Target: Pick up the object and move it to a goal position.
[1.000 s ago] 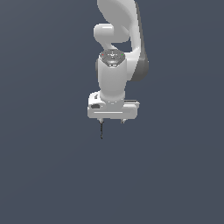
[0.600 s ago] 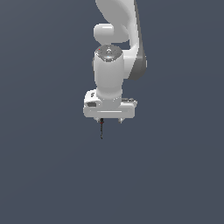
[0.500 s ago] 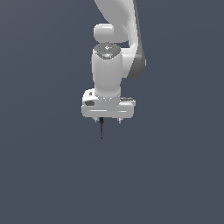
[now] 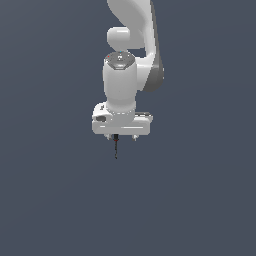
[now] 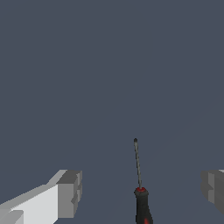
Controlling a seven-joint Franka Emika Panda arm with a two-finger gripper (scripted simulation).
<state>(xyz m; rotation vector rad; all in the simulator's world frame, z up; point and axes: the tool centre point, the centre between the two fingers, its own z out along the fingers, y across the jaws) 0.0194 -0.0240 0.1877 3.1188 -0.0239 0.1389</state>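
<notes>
The object (image 4: 116,148) is a thin dark rod with a small red band, showing just under the white hand in the exterior view. The wrist view shows it as a slim grey shaft on a black handle with a red collar (image 5: 141,202). It lies between my two fingers, touching neither. My gripper (image 4: 120,138) is open, with the grey pads (image 5: 70,191) spread wide on either side of the object. I cannot tell how far above the surface the object is.
A plain dark grey-blue surface fills both views. The white arm (image 4: 131,60) reaches down from the top of the exterior view. No other object, container or edge shows.
The hand has shifted slightly toward the exterior view's left over the last second. The object has stayed where it was.
</notes>
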